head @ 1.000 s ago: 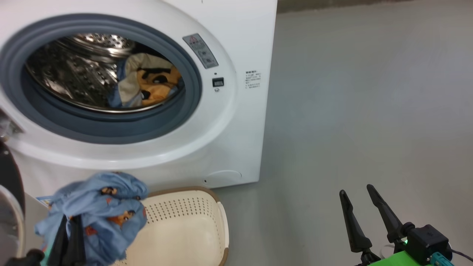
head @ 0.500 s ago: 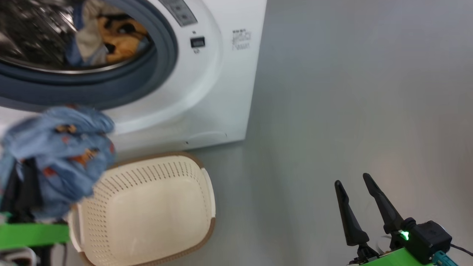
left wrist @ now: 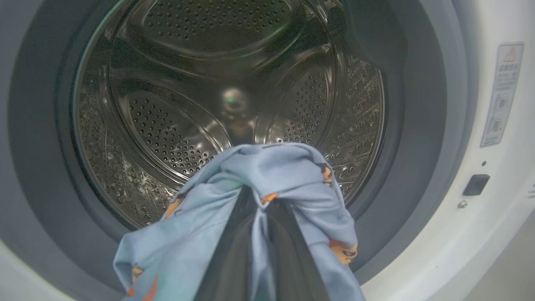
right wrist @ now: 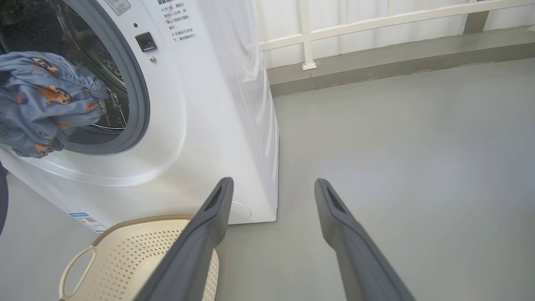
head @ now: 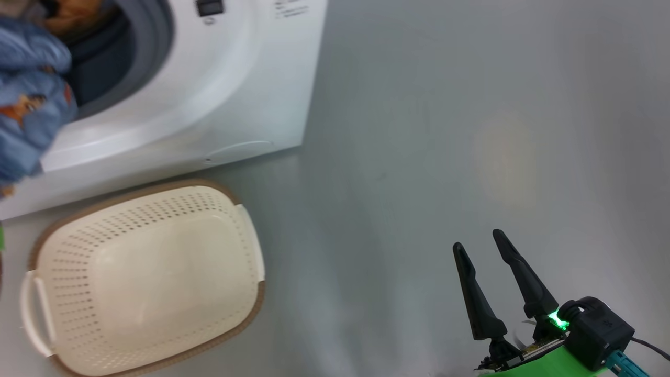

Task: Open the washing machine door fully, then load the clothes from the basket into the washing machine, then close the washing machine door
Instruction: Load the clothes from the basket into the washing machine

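The white washing machine [head: 225,89] stood at 11 o'clock in the head view. Its round opening was uncovered, with a grey rubber ring [left wrist: 422,125] around the perforated steel drum [left wrist: 175,138]. A light-blue garment [head: 26,104] with orange-brown figures hung bunched before the opening at 10 o'clock, off the floor [head: 419,131]. The cream perforated basket [head: 146,220], brown-rimmed, stood upright on the floor at 8 o'clock, just before the machine, its inner bottom showing whole.

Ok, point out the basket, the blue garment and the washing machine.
basket [head: 152,283]: head view, bare bottom.
blue garment [left wrist: 284,171]: left wrist view, bunched top fold.
washing machine [right wrist: 184,125]: right wrist view, white front panel.
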### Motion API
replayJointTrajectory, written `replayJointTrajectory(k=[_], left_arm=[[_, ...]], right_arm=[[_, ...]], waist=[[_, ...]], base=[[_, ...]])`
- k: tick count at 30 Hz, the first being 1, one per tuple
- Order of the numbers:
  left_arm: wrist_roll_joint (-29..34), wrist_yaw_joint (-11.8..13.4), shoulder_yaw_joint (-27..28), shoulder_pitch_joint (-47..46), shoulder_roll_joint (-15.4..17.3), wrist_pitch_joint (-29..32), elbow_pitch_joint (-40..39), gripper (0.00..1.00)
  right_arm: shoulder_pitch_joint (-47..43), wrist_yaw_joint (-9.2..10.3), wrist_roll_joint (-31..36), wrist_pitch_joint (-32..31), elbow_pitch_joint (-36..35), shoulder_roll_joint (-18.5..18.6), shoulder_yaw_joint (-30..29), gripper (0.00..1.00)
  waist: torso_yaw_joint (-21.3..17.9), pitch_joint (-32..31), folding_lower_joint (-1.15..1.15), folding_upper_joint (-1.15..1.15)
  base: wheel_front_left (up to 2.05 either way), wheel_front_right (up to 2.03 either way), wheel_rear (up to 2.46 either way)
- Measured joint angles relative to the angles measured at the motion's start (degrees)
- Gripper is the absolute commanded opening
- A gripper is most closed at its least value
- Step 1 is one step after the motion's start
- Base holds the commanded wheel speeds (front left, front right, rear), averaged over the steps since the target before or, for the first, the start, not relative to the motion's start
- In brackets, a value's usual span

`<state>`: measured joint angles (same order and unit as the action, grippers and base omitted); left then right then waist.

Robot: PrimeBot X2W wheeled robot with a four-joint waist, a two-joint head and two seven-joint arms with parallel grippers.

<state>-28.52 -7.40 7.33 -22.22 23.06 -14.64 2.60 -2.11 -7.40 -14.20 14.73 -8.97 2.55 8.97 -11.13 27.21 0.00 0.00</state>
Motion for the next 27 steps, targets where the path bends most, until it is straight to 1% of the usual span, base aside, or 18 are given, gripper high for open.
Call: replayJointTrajectory(k=[7, 16, 18, 23, 27], left_arm=[[-0.5, 0.0, -3.0, -8.4, 3.5, 0.0, 4.0, 0.0], [-1.4, 0.0, -9.3, -19.6, 7.5, 0.0, 9.9, 0.0], [-1.8, 0.0, -11.7, -23.8, 8.7, 0.2, 12.0, 0.0], [-2.6, 0.0, -15.5, -31.0, 10.5, 3.7, 16.3, 0.0], [-4.0, 0.0, -18.3, -36.3, 11.2, 7.6, 18.4, 0.0]], right_arm=[[0.0, 0.0, -1.1, 0.0, -0.7, 0.0, 1.2, 1.0], [0.0, 0.0, -2.7, 0.0, -1.5, -0.1, 2.9, 1.0], [0.0, 0.0, -3.3, 0.0, -1.5, -0.2, 3.5, 1.0], [0.0, 0.0, -3.6, 0.0, -1.4, -0.2, 4.9, 1.0], [0.0, 0.0, -3.6, 0.0, -1.1, -0.2, 5.6, 1.0]], waist=[[-3.5, 3.3, 0.0, 0.0], [-6.0, 7.3, 0.0, 0.0], [-6.6, 8.3, 0.0, 0.0], [-7.3, 9.8, 0.0, 0.0], [-7.4, 10.8, 0.0, 0.0]], base=[[0.0, 0.0, 0.0], [0.0, 0.0, 0.0], [0.0, 0.0, 0.0], [0.0, 0.0, 0.0], [0.0, 0.0, 0.0]])
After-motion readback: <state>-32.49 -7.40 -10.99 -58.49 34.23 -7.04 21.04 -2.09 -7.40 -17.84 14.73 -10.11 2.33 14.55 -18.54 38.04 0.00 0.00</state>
